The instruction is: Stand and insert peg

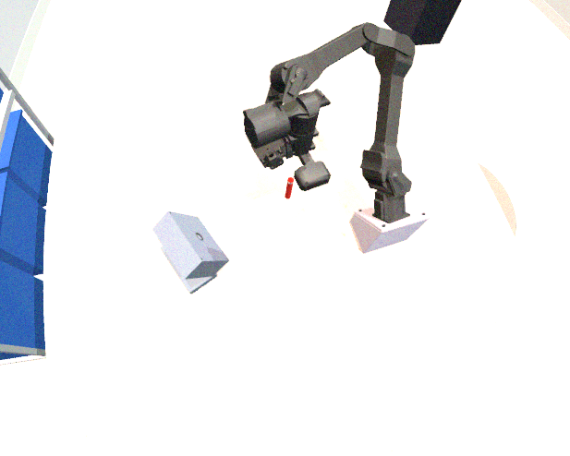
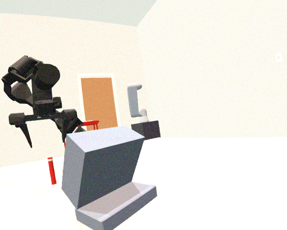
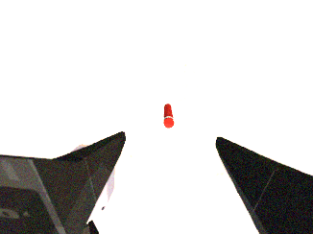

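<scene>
The red peg (image 1: 288, 188) (image 2: 52, 172) (image 3: 168, 113) stands upright on the table, its white band near the top end. My gripper (image 2: 47, 144) (image 3: 171, 137) is wide open and empty, pointing down above the peg; the fingertips are higher than the peg's top in the exterior view. In the wrist view the peg shows beyond the fingertips, between them sideways. The grey sloped panel (image 1: 184, 228) (image 2: 106, 168) stands apart from the peg; its one hole (image 1: 200, 236) is empty in the top view. The exterior view shows only the panel's back, so the hole is hidden there.
The arm's white base block (image 1: 392, 237) is on the other side of the peg from the panel. A rack with blue bins (image 1: 17, 215) stands at the left in the top view. Another pale arm (image 2: 132, 101) on a dark block (image 2: 148, 130) is in the background.
</scene>
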Motion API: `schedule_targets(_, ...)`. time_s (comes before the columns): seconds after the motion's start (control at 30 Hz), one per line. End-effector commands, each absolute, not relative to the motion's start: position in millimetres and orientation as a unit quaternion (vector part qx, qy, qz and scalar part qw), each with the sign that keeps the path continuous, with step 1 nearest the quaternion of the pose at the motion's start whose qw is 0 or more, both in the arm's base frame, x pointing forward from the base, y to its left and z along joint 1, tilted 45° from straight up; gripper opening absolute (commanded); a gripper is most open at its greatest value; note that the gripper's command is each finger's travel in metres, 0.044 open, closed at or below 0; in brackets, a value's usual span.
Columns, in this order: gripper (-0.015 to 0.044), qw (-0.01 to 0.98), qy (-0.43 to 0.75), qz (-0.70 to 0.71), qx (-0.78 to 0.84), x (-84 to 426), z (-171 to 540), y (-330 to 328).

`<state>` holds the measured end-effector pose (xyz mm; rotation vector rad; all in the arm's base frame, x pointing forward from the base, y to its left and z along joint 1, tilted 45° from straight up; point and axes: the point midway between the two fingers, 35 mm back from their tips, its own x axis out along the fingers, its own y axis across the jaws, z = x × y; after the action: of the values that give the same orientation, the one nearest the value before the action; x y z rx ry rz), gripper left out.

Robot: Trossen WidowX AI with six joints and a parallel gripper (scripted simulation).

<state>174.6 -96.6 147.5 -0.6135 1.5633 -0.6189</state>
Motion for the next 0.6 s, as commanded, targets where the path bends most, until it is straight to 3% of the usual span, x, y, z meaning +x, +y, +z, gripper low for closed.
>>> schedule_targets(0.0,0.0440,0.616,0.689,-0.251,-0.287,174.0,144.7,-99.6)
schedule_targets(0.57,0.0440,0.582,0.712,-0.177,-0.351,172.8,134.4,-110.1)
